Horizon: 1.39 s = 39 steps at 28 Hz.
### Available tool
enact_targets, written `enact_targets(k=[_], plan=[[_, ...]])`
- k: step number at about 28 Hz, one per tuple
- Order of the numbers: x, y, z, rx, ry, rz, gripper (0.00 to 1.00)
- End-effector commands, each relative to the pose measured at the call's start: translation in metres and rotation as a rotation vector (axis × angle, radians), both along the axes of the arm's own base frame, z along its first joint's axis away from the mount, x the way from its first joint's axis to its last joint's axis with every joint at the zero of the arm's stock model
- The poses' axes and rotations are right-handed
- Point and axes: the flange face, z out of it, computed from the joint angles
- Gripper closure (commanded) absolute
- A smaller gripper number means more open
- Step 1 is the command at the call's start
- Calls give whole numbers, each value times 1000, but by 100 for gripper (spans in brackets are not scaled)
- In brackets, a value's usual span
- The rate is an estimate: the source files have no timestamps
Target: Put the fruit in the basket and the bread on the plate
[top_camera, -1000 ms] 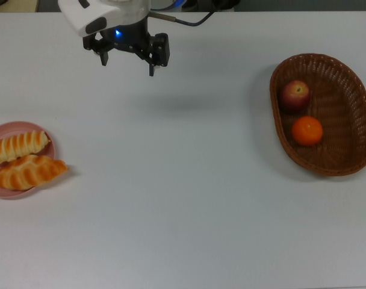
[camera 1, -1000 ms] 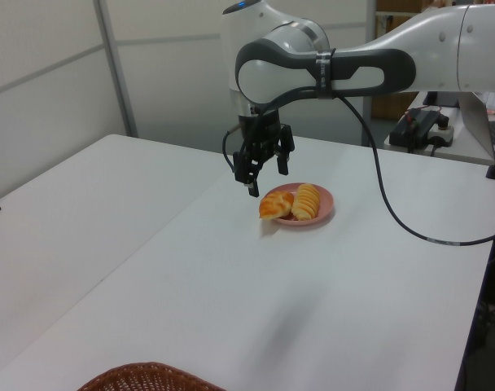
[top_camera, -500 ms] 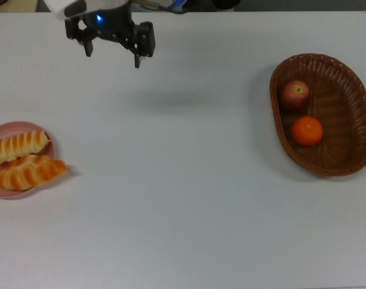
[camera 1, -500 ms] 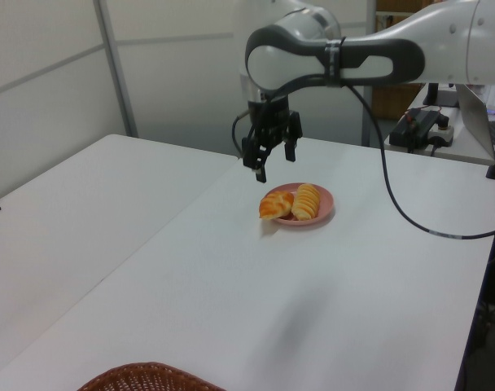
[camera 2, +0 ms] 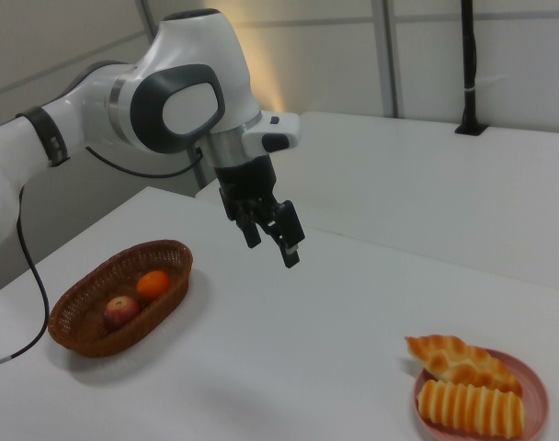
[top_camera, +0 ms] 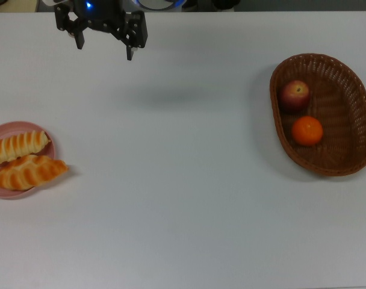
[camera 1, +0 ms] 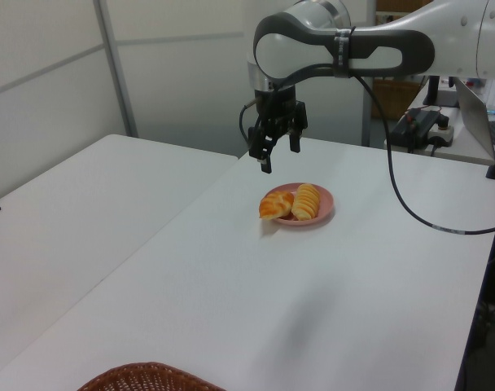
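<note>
Over the last second the black 2-finger claw [top_camera: 105, 37] has drifted toward the top view's upper left and risen away from the white surface [top_camera: 171, 198], so it now hangs well apart from everything; its fingers are spread and hold nothing. That retreat reads as the arm pulling back after its last placement, and judging from how things lie, the task looks complete. The large oval brown woven wicker basket [top_camera: 345, 162], at the top view's right, holds 2 fruits: the dark red apple [top_camera: 295, 94] and, just beside it, the bright orange citrus [top_camera: 307, 130], both resting on the basket floor inside the rim. At the top view's left, the round pale pink plate [top_camera: 20, 127] carries 2 loaves lying side by side and touching: the straight ridged golden roll [top_camera: 17, 146] and the braided pointed golden loaf [top_camera: 29, 172], whose tip overhangs the plate's rim toward the surface.
</note>
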Motion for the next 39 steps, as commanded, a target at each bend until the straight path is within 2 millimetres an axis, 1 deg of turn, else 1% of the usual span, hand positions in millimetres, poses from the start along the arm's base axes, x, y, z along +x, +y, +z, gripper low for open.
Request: enact_targets(k=[1,12,29,39], plan=[[-10,-5,3,30,8,21,0],[-8,-11,0,29,9,17,0],[-9,-8,2,34,8,21,0],[-7,-9,-1,44,9,21,0]])
